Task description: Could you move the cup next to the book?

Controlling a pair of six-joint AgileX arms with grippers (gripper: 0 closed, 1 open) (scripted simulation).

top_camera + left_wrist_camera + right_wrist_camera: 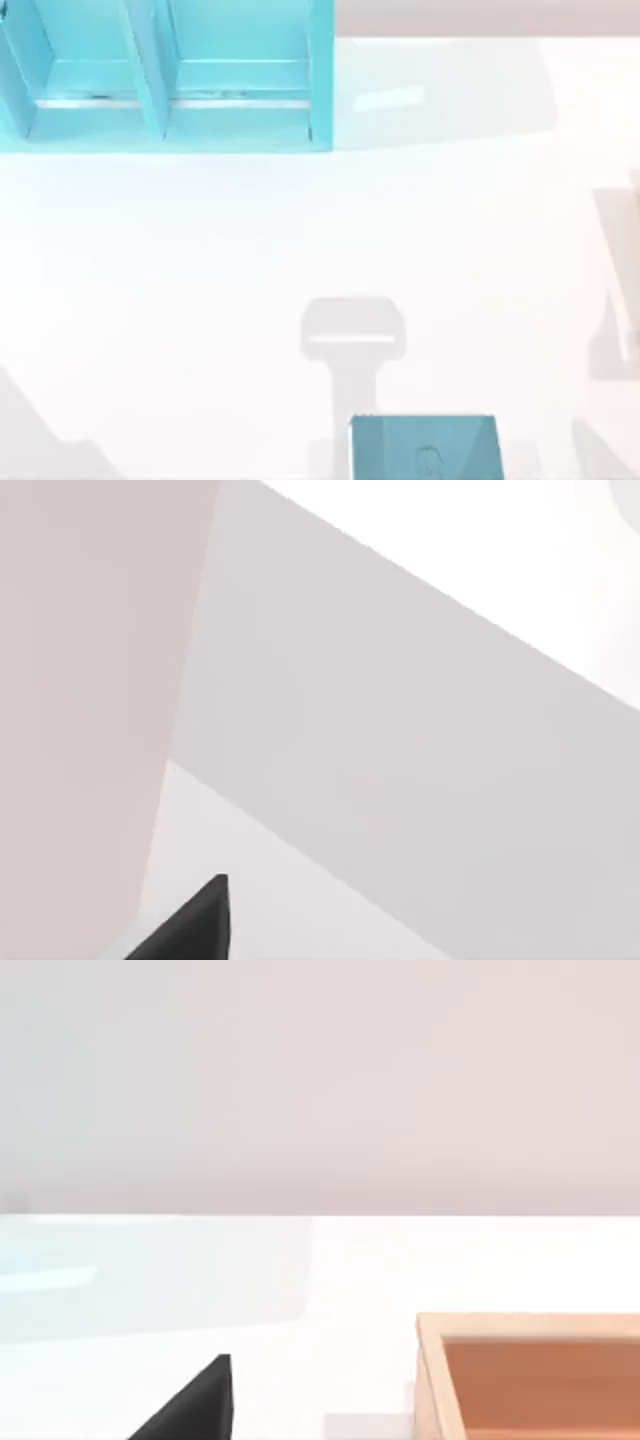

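Observation:
The book [425, 447] is a flat teal-blue rectangle with a faint emblem, lying at the table's front edge a little right of centre. The cup is out of view. A dark tip of my left gripper [195, 925] juts into the left wrist view over a pale surface. A like dark tip of my right gripper [195, 1405] juts into the right wrist view above the white table, with nothing seen held by either.
A large light turquoise shelf unit [165, 75] with dividers stands at the back left. A shallow wooden box [432, 1380] sits on the table close to my right gripper. Grey shadows fall on the white tabletop [200, 280].

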